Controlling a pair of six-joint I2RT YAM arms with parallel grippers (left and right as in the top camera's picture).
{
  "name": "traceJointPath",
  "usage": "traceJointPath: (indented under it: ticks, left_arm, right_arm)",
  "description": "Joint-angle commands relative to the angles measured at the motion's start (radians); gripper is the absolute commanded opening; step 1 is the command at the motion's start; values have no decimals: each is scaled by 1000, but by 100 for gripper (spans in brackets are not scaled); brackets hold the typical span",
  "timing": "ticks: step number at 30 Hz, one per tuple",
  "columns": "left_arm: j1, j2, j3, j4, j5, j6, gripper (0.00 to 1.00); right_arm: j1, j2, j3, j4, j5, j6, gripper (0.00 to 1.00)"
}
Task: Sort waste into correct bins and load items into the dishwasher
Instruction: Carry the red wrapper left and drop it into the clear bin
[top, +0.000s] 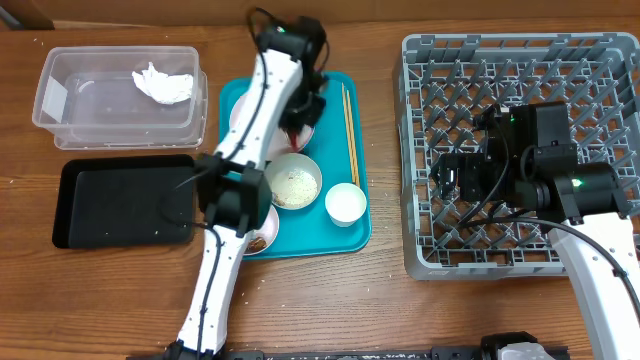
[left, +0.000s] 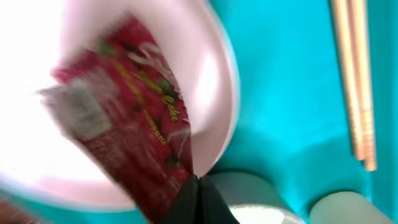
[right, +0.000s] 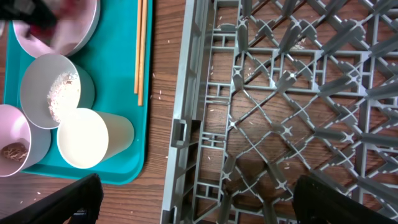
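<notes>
Left pincer (left: 198, 190) closed tight on corner of red wrapper (left: 127, 118), at pink plate (left: 214, 74) rim; chopsticks (left: 354, 87) well aside on teal tray (left: 286, 74). Right pincer (right: 199, 202) spread wide, empty, above dish rack (right: 286, 99); narrow table (right: 165, 62) strip between tray and rack.

Robotics lab bench (top: 380, 300) staged as a dish-clearing station: left arm (top: 215, 285) and right arm (top: 600, 270) reach over wood-grain carrying a teal meal tray (top: 358, 228), grey dish rack (top: 415, 200), clear tub (top: 60, 120) and black tray (top: 110, 205).
</notes>
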Motion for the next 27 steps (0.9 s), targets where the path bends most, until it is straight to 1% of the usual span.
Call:
traceJointPath:
  ticks: [1, 4, 7, 9, 13, 14, 15, 16, 17, 18, 19, 20, 23, 25, 26, 27]
  left_arm:
    - [102, -274, 126, 18, -106, -162, 4]
    - [197, -363, 127, 57, -221, -277, 4]
    - [264, -352, 122, 69, -229, -286, 4]
    - [330, -308, 106, 92, -229, -290, 4]
    - [404, -209, 95, 145, -224, -290, 4]
    - [417, -176, 95, 151, -220, -289, 14]
    - [423, -159, 95, 153, -216, -289, 27]
    - [429, -135, 95, 151, -207, -288, 52]
    - [432, -124, 95, 147, -193, -281, 68]
    - [435, -116, 95, 143, -170, -267, 88]
    - [434, -123, 97, 144, -168, -262, 97]
    - [434, -133, 100, 143, -168, -258, 100]
    - [433, -213, 118, 88, -117, -259, 100]
    - [427, -315, 118, 9, -99, -268, 100]
    - [422, -359, 116, -3, -86, -261, 100]
    - [419, -397, 109, -3, -40, -234, 99]
  right_arm:
    - [-4, -1, 19, 6, -9, 0, 100]
    - [-4, -1, 19, 11, -9, 0, 100]
    - [-4, -1, 19, 11, -9, 0, 100]
    - [-4, -1, 19, 11, -10, 0, 100]
    - [-4, -1, 19, 11, -9, 0, 100]
    - [-4, -1, 19, 11, -9, 0, 100]
    - [-4, -1, 19, 11, -9, 0, 100]
    - [-4, -1, 19, 11, -9, 0, 100]
    - [-4, -1, 19, 12, -9, 0, 100]
    - [-4, -1, 19, 13, -9, 0, 100]
    - [-4, -1, 19, 16, -9, 0, 100]
    - [-4, -1, 19, 17, -9, 0, 100]
    - [-4, -1, 19, 20, -9, 0, 100]
    - [-4, -1, 19, 22, -9, 0, 100]
    - [-4, -1, 19, 22, -9, 0, 100]
    - [-4, -1, 19, 22, -9, 0, 100]
